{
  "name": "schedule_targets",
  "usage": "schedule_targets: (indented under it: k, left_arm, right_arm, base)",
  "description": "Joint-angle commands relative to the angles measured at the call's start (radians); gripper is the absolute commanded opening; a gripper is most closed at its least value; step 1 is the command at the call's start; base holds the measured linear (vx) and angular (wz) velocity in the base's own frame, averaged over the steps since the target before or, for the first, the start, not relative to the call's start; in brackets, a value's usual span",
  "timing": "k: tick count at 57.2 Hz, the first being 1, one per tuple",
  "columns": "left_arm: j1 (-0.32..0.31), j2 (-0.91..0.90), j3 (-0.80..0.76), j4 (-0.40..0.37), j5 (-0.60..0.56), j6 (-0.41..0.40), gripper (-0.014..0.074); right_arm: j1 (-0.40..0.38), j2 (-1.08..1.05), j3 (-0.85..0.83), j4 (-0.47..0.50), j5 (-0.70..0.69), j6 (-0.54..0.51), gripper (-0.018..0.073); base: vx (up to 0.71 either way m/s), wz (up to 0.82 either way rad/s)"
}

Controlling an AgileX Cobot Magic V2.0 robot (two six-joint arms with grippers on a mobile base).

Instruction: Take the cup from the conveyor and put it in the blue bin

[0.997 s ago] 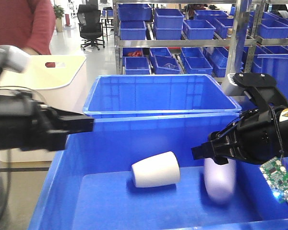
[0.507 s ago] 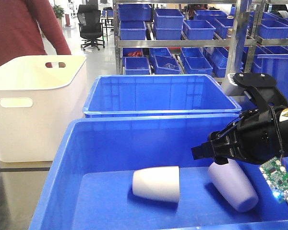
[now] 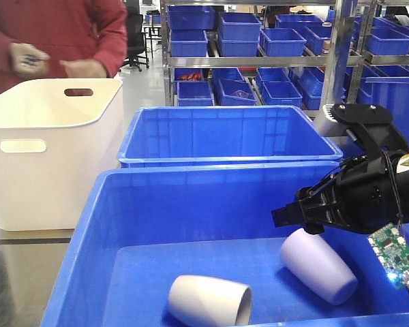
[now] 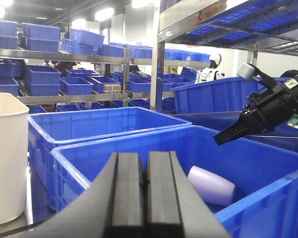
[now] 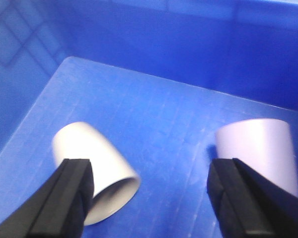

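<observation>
Two cups lie on their sides on the floor of the blue bin [image 3: 88,225]: a white cup [image 3: 209,300] near the front, its mouth turned toward the front right, and a lilac cup [image 3: 318,266] to its right, close to the bin's right wall. The two are apart, with bare blue floor between them.

The right gripper [image 5: 149,198] hangs over that gap, fingers spread wide and holding nothing; in its wrist view the white cup sits by one finger and the lilac cup by the other. From the front, the right arm reaches in over the bin's right rim, a green circuit board hanging at its side.

The left gripper [image 4: 144,183] sits outside the near-left rim of the bin (its two dark fingers pressed flat together, nothing between them). It does not show in the front view.

Around the bin: a second blue crate [image 3: 228,136] stands right behind it, rim close to rim. A cream tub [image 3: 48,150] with handle slots stands to the left, with a narrow gap between it and the bins. Behind the tub stands a person in red [image 3: 54,34], hands raised and blurred. Steel shelving [image 3: 259,61] stacked with small blue bins fills the back.

Open room: the bin's middle and left floor are bare, and its walls rise well above the cups. The conveyor is not in any view.
</observation>
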Motion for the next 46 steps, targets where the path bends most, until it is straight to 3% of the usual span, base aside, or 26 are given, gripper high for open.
schedule_targets:
  k: [1,10,16,28,34,40,44,46]
  left_arm:
    - [-0.007,0.012,-0.023,-0.022,-0.051,-0.005,-0.0001]
    - [-0.007,0.011,-0.013,-0.006,-0.057,-0.003,-0.0001]
    - [0.015,-0.003,0.026,0.096,-0.11,-0.051,-0.0001]
    - [0.128,-0.115,0.229,0.422,-0.264,-0.41,-0.0001]
    - [0.214,-0.206,0.375,0.577,-0.275,-0.534,-0.0001]
    - [0.281,-0.242,0.517,0.643,-0.28,-0.619,-0.0001]
    - [0.313,-0.241,0.616,0.649,-0.282,-0.65,-0.0001]
    - [0.323,-0.241,0.622,0.656,-0.231,-0.65,-0.0001]
  right_arm:
    - [-0.002,-0.031,-0.028,0.019,-0.059,-0.007,0.0545]
    - [-0.002,-0.031,-0.028,0.019,-0.059,-0.007,0.0545]
    - [-0.002,-0.031,-0.028,0.019,-0.059,-0.007,0.0545]
    - [-0.002,-0.031,-0.028,0.019,-0.059,-0.007,0.0545]
    - [-0.002,-0.031,-0.028,0.019,-0.059,-0.007,0.0545]
    - [-0.002,-0.031,-0.028,0.019,-0.059,-0.007,0.0545]
    - [-0.002,-0.032,-0.028,0.02,-0.056,-0.007,0.0545]
    - [-0.002,-0.029,-0.028,0.018,-0.057,-0.007,0.0545]
  base:
    - [0.0,0.0]
    - [0.0,0.0]
    - [0.0,0.0]
    - [0.0,0.0]
    - [0.0,0.0]
    - [0.0,0.0]
    - [0.0,0.01]
    - [0.0,0.01]
